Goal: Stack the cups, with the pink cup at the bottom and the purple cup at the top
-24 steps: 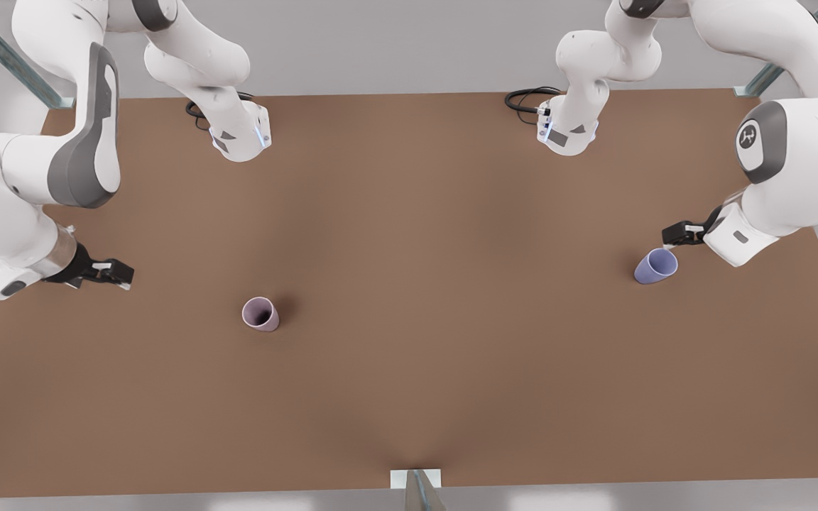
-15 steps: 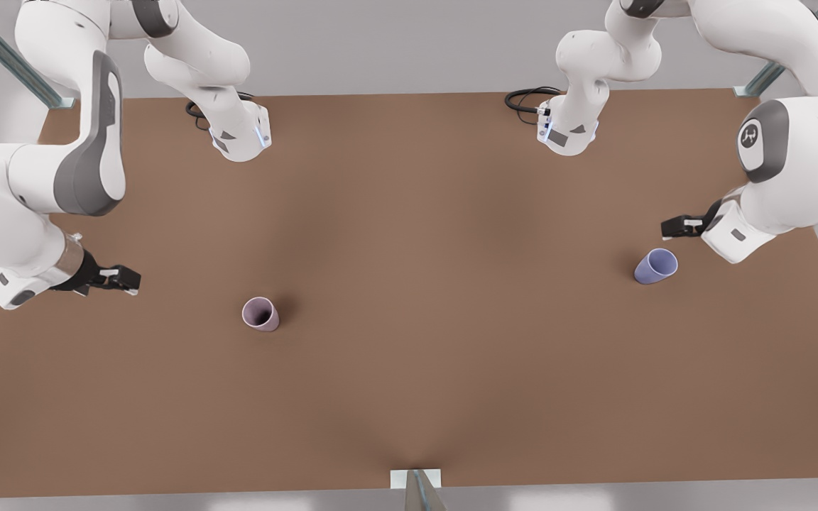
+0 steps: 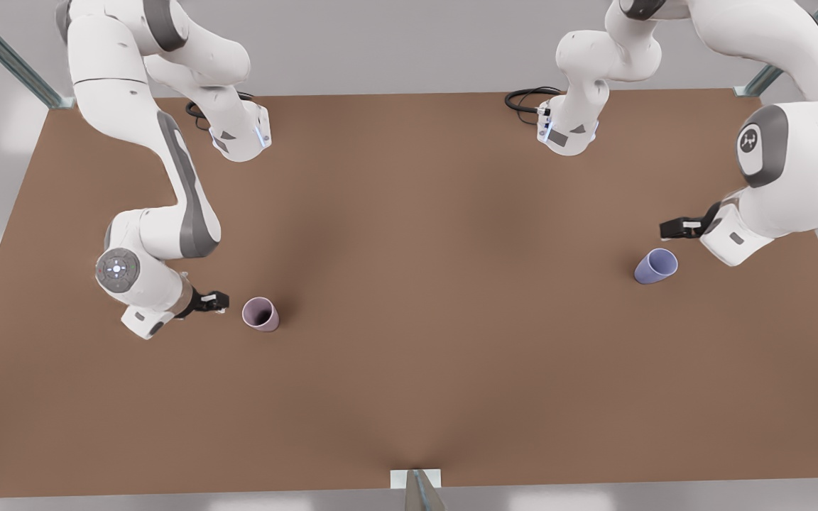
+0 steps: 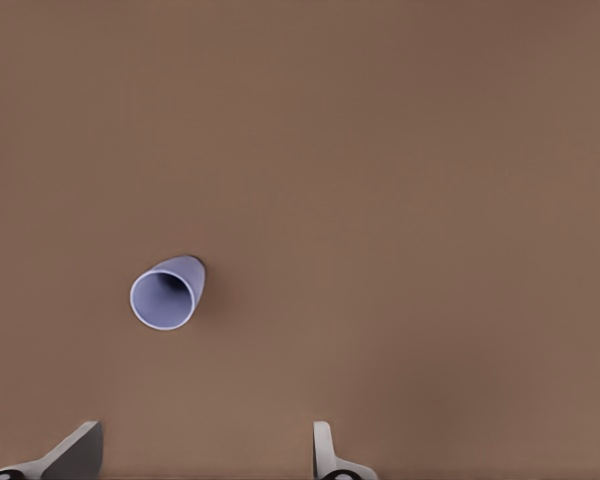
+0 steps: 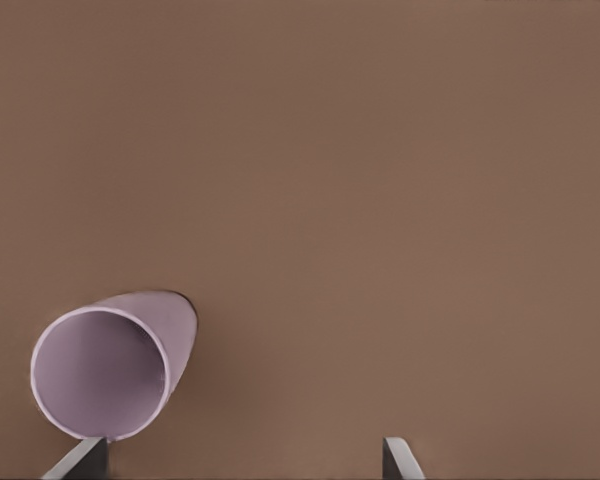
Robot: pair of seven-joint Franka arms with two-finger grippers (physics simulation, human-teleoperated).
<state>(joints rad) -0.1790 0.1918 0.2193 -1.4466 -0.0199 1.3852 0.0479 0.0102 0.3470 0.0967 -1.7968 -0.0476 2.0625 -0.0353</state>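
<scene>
I had swung the right gripper [image 3: 219,301] in beside the pink cup [image 3: 260,314], fingers spread, empty. The left gripper [image 3: 667,228] hovered open, empty, near the purple cup [image 3: 655,266].

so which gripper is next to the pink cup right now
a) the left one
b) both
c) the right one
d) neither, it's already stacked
c: the right gripper, fingers open, sits beside the upright pink cup at the front view's left, and its wrist view shows that cup close. The left gripper, also open, hangs near the purple cup.
</scene>
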